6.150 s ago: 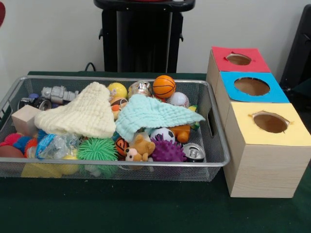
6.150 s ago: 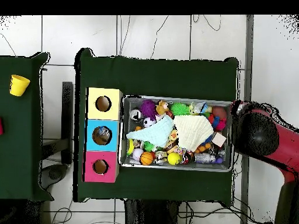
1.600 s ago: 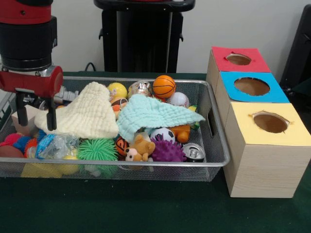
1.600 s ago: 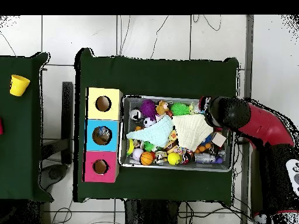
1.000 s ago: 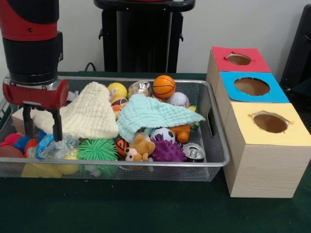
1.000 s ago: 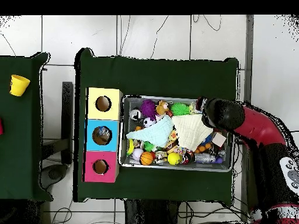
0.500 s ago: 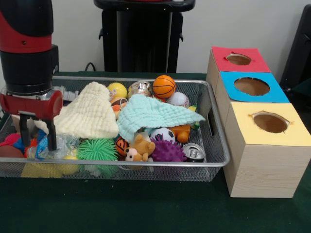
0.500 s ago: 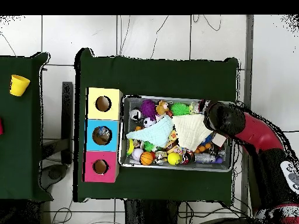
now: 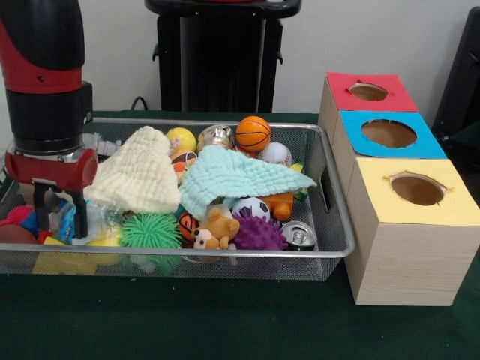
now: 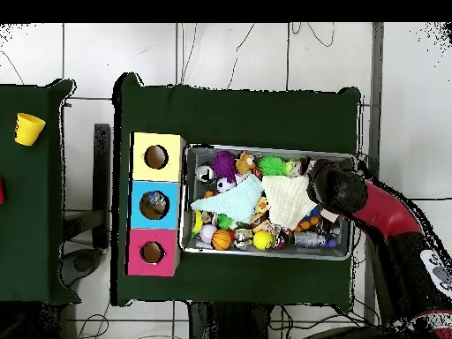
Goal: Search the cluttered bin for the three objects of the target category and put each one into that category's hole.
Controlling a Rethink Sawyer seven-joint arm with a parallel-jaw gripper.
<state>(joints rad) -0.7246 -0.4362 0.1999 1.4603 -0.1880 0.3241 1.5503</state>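
Observation:
My gripper (image 9: 60, 217) is down in the left end of the wire mesh bin (image 9: 330, 196), open, its fingers (image 9: 79, 216) straddling a blue-and-clear crushed plastic bottle. The cream cloth (image 9: 139, 176) lies just to its right, and a mint cloth (image 9: 240, 176) covers the bin's middle. Balls show around them: an orange basketball (image 9: 253, 133), a baseball (image 9: 276, 154), a soccer ball (image 9: 251, 208) and a yellow ball (image 9: 181, 139). In the overhead view the arm (image 10: 340, 190) hides the gripper over the bin's right end (image 10: 346, 207).
Three boxes with holes stand in a row beside the bin, topped red (image 9: 337, 86), blue (image 9: 352, 142) and yellow (image 9: 375, 202). A teddy bear (image 9: 217, 229), a purple spiky ball (image 9: 259, 234), a green spiky ball (image 9: 150, 231) and a can (image 9: 300, 235) crowd the bin's front.
Over the last second the gripper dropped lower into the bin's left end, its fingers now among the toys. The wooden block is hidden behind it.

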